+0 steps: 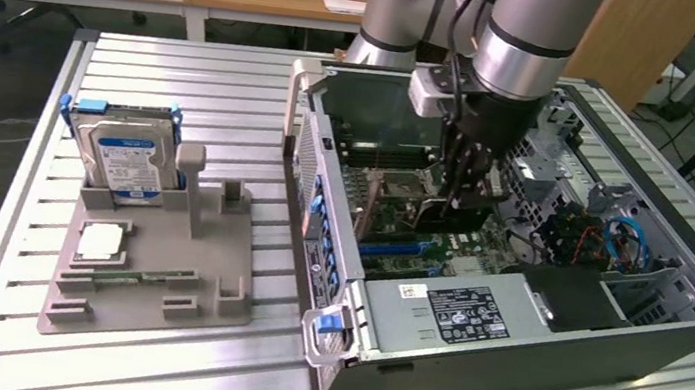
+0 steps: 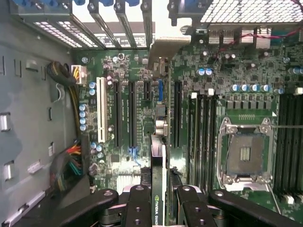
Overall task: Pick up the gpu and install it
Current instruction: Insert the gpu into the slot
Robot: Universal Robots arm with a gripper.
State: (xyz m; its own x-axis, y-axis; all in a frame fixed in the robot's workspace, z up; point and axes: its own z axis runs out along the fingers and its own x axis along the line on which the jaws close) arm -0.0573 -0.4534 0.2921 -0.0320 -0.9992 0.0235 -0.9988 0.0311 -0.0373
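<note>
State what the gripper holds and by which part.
The gripper holds the gpu, fingers pressed on its two flat faces at the upper edge, away from the silver end bracket.

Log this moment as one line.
jaws: shut on gpu | gpu: edge-on over motherboard slots, inside computer case | seated: cannot tell

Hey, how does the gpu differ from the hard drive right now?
The gpu is gripped by the tool over the motherboard slots inside the open case; the hard drive sits outside in the gray stand on the table. The gpu is a thin card; the hard drive is a boxy silver block with a blue-white label. Both stand on edge.
</note>
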